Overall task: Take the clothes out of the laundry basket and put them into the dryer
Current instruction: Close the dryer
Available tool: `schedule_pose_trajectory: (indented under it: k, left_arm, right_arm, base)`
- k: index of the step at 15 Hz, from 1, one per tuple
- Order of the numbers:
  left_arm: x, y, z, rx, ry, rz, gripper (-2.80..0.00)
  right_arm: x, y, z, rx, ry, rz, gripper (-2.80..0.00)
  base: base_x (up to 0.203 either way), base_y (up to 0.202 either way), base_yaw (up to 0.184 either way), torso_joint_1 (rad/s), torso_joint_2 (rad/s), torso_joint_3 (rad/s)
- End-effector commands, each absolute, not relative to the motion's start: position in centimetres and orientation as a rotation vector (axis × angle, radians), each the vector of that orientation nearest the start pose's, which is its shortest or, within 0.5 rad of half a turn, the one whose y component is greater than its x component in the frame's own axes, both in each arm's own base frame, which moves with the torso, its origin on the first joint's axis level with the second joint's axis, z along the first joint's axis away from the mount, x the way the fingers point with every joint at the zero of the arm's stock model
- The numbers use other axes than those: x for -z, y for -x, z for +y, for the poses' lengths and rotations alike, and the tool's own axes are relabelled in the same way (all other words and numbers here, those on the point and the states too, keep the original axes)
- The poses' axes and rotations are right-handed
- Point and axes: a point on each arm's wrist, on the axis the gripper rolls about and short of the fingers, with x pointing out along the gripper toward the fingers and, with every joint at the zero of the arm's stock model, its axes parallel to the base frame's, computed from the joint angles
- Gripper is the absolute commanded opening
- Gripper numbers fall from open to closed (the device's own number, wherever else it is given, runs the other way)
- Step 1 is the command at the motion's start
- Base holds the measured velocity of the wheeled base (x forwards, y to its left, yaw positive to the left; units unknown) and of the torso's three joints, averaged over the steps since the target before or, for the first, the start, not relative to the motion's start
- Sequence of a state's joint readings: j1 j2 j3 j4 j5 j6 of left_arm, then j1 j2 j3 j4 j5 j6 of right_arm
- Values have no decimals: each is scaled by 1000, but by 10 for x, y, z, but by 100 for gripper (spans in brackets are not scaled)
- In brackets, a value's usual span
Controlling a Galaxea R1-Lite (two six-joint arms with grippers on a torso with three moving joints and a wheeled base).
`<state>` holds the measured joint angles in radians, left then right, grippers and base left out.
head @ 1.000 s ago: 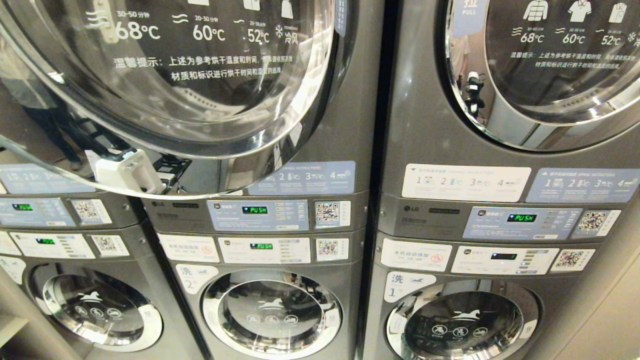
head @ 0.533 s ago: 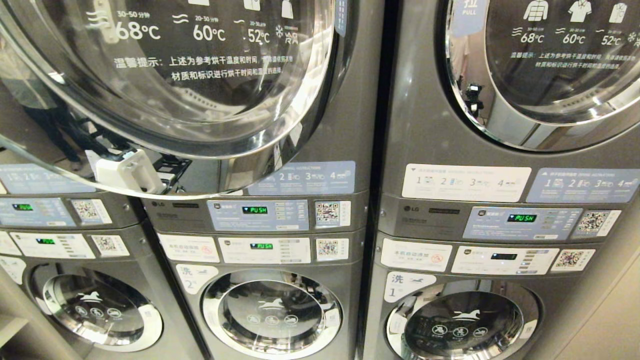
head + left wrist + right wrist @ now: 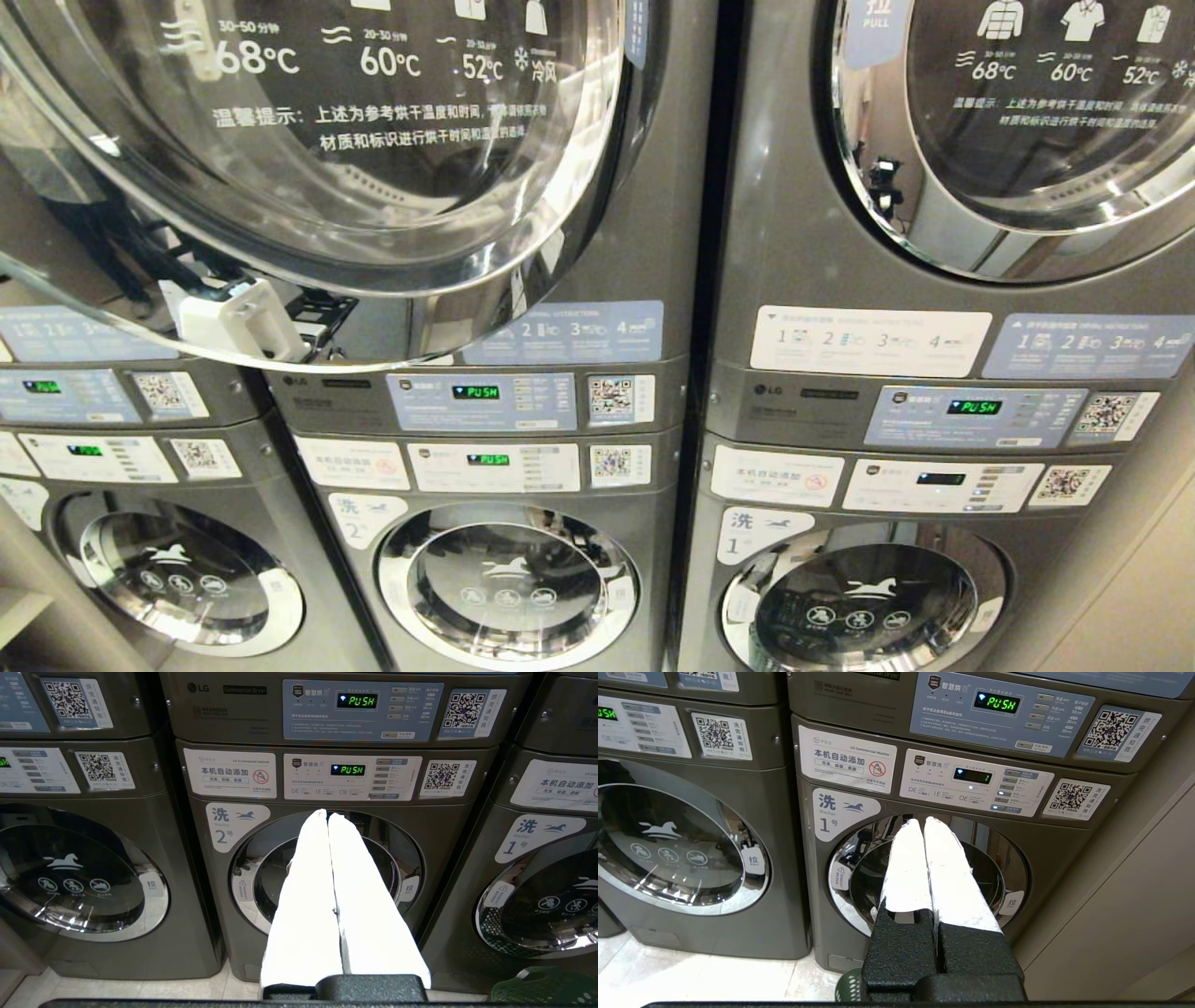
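Facing a wall of stacked grey machines, the head view shows a dryer door [image 3: 308, 140] swung open at the upper left of the frame. The left claw [image 3: 328, 816] is pressed shut and empty before washer 2 [image 3: 327, 877]. The right claw [image 3: 923, 822] is likewise shut and empty before washer 1 [image 3: 924, 877]. A green laundry basket [image 3: 544, 989] peeks in at the lower right of the left wrist view; no clothes are in sight.

Right gripper [image 3: 923, 823] (closed, empty) before washer [image 3: 924, 868]
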<state>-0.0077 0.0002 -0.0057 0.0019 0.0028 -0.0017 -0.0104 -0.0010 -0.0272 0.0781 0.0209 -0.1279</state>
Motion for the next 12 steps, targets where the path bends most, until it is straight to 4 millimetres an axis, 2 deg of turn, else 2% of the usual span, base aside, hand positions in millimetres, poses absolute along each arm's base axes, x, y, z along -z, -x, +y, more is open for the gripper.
schedule_pose_trajectory:
  k: [1,10,12]
  left_arm:
    - [-77,23,0,5,0,-3,-280]
    - [-76,23,0,8,-17,-2,-280]
    - [-76,23,0,8,-17,0,-280]
  right_arm:
    - [-75,25,1,-12,127,50,-280]
    - [-75,25,1,-13,126,51,-280]
    - [-75,25,1,-12,125,52,-280]
  base:
    - [0,0,0,0,0,0]
    - [0,0,0,0,0,0]
    - [115,0,-1,-4,-3,2]
